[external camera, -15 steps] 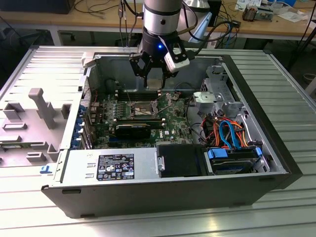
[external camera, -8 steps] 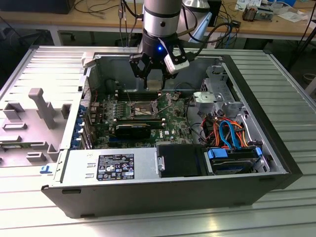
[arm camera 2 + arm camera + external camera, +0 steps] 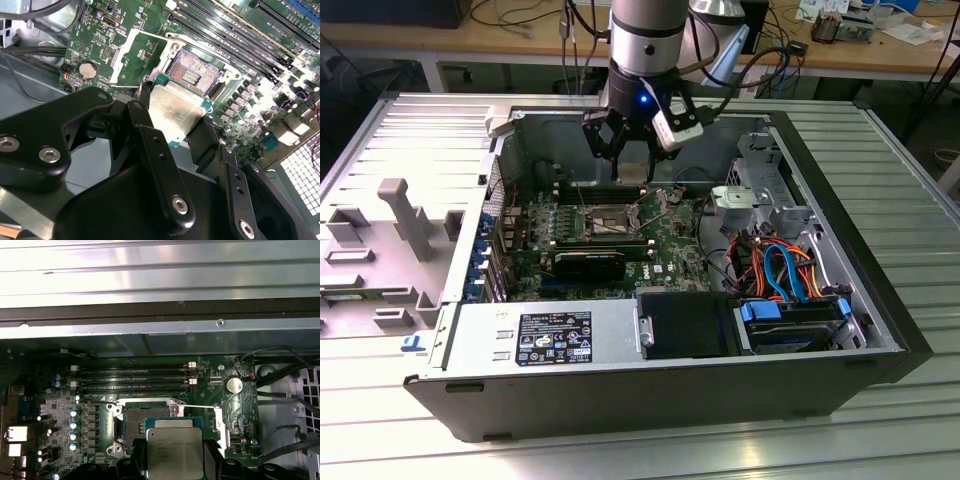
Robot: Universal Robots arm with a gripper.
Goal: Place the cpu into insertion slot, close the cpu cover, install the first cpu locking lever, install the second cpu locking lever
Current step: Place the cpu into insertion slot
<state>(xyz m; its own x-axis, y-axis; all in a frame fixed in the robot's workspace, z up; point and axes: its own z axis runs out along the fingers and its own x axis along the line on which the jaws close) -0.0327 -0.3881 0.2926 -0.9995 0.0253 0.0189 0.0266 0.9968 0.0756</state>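
My gripper [image 3: 175,120] is shut on the cpu [image 3: 172,107], a flat square chip with a dull silver top, clamped by its edges between two black fingers [image 3: 142,112]. In the first wrist view the cpu [image 3: 175,452] hangs over the near edge of the insertion slot [image 3: 142,422], a little above the board. The slot [image 3: 197,75] lies bare, with a dark centre and a silver rim. Beside it the cpu cover [image 3: 125,52] is swung open, with green board showing through its window. In the exterior view the gripper [image 3: 623,152] hovers over the slot [image 3: 605,215] inside the open computer case.
Long black memory slots [image 3: 135,380] run beside the socket, and a coin battery [image 3: 233,385] sits near the cover. A black card [image 3: 590,265], the power supply [image 3: 550,335], and a drive with orange and blue cables [image 3: 785,275] crowd the case. The case walls [image 3: 820,180] ring the board.
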